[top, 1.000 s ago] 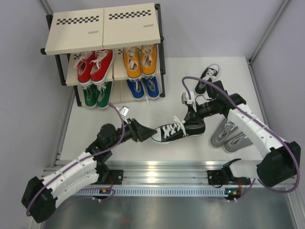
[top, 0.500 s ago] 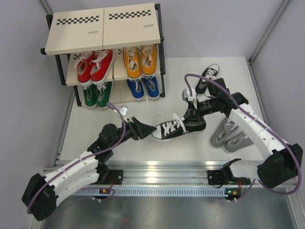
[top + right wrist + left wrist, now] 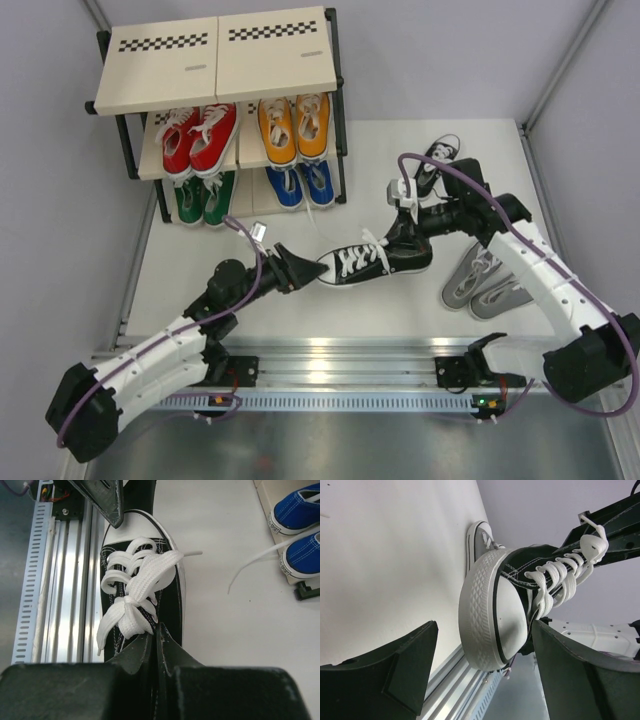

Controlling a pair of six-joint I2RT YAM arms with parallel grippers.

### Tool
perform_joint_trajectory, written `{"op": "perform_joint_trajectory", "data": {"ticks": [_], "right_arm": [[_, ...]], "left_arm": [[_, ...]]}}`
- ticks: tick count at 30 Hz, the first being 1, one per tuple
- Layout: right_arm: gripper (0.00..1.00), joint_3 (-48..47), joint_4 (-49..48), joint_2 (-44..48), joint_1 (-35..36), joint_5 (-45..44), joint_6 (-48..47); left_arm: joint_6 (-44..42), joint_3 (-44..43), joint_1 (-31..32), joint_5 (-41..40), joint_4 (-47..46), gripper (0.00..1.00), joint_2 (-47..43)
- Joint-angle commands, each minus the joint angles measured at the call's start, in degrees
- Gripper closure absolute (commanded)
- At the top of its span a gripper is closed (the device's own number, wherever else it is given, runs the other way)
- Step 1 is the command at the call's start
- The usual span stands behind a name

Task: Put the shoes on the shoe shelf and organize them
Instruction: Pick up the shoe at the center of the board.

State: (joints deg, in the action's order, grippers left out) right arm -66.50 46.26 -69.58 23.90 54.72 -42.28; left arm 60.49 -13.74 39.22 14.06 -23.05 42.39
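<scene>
L gripper (image 3: pixel 308 270) is sitting wide apart, toe cap of black shoe (image 3: pixel 365 265) poking between its fingers (image 3: pixel 395 665). R gripper (image 3: pixel 156 647) is pinching that shoe's tongue, jaws together on the fabric. Grey pair (image 3: pixel 485 285) is lying on table (image 3: pixel 380 320) just right of it. 2nd black shoe (image 3: pixel 437 160) is lying farther back by R arm. Shelf (image 3: pixel 215 55) is standing far left: green pair (image 3: pixel 205 198) and blue pair (image 3: pixel 300 183) are sitting on the bottom tier, red pair (image 3: pixel 200 135) and orange pair (image 3: pixel 293 127) on the mid tier.

From above and behind the arms (image 3: pixel 160 350), we look down on the whole surface (image 3: pixel 380 312). All three share the black shoe (image 3: pixel 365 265): the left wrist faces its toe up close, the right looks down its laces.
</scene>
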Motion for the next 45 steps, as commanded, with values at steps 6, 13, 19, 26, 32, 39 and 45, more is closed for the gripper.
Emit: {"op": "perform_joint_trajectory", "data": {"ticks": [6,13,19,26,32,39,45], "right_arm": [[1.00,2.24,-13.11,2.34,0.88,8.56,4.75],[1.00,5.41,-21.47,3.23,1.15,8.30,9.67],[1.00,6.20,-21.65,3.22,1.50,6.72,8.37],[0.94,6.82,-11.13,3.14,1.94,2.59,-3.76],[0.52,2.18,6.36,3.22,2.20,1.01,-21.77],[0.03,2.42,23.86,5.77,2.20,0.39,-44.34],[0.03,8.66,23.89,8.67,3.25,-1.63,-44.30]], "left_arm": [[8.14,-0.15,0.15,1.84,-10.61,0.19,0.23],[12.02,-2.43,0.24,3.51,-11.49,0.21,2.08],[14.22,-2.87,0.24,3.34,-11.49,0.45,3.66],[9.24,-4.62,0.15,2.20,-6.33,0.92,4.19],[-10.17,-11.99,-2.21,4.65,13.68,1.00,1.20],[-25.67,-18.51,-10.30,21.16,27.07,1.00,3.48],[-30.69,-22.55,-15.05,29.96,31.57,1.00,6.38]]}}
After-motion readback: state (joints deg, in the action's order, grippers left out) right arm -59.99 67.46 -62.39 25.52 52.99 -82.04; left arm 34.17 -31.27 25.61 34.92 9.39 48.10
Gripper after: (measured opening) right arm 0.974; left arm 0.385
